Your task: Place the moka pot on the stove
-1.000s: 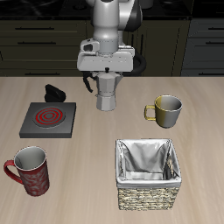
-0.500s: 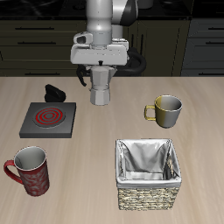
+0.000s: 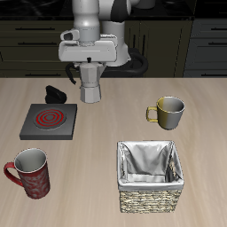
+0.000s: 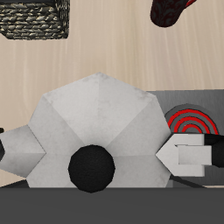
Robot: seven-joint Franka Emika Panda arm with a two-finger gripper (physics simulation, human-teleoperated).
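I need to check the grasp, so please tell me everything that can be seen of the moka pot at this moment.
The moka pot is a small silver-grey pot that looks metallic, with a faceted body and a narrow waist. The wrist view shows its faceted lid with a black knob. It stands upright under the gripper, which is shut on its upper part. It appears lifted off the table, behind the stove and not yet over it. A dark handle shows at its side.

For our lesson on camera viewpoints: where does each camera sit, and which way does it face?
Exterior view: before the table, high, facing back; shows arm, pincer, coffee pot, hotplate, basket.
Wrist view: on the pincer, facing down onto the coffee pot; parts of both fingers show.
Shared: pot, hotplate, basket.
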